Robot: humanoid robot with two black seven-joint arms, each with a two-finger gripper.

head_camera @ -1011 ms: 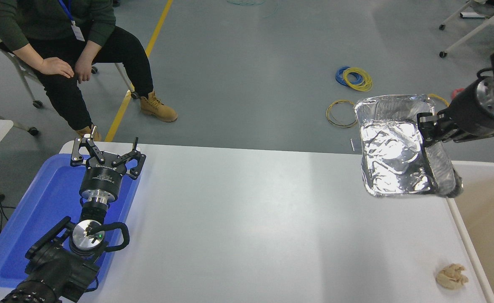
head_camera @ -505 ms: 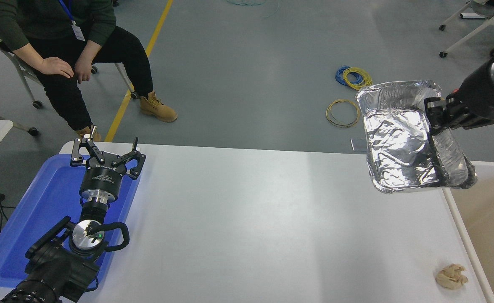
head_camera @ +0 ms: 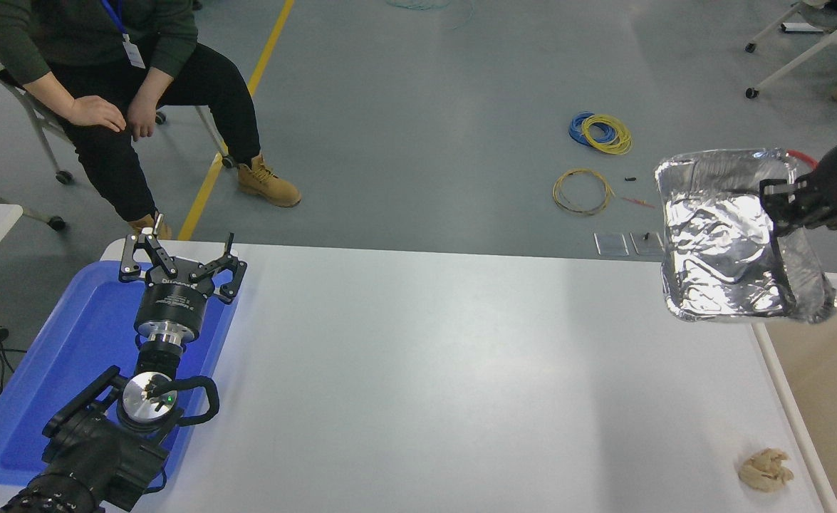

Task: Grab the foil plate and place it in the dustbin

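Jaws of the right gripper (head_camera: 781,221) are clamped on the right rim of the foil plate (head_camera: 721,246), one finger inside it and one outside. Held up in the air, the foil plate is tilted, with its shiny inside facing the camera. It hangs over the far right corner of the white table (head_camera: 425,370), and its right end reaches over the rim of the dustbin (head_camera: 774,356). That dustbin stands against the table's right edge, and the beige part of its inside that shows holds nothing. A small beige tissue wad (head_camera: 765,468) lies near the table's near right corner. The middle of the table is bare. At the left edge, the left gripper (head_camera: 179,260) rests with jaws spread wide over the blue plastic tray (head_camera: 55,370).
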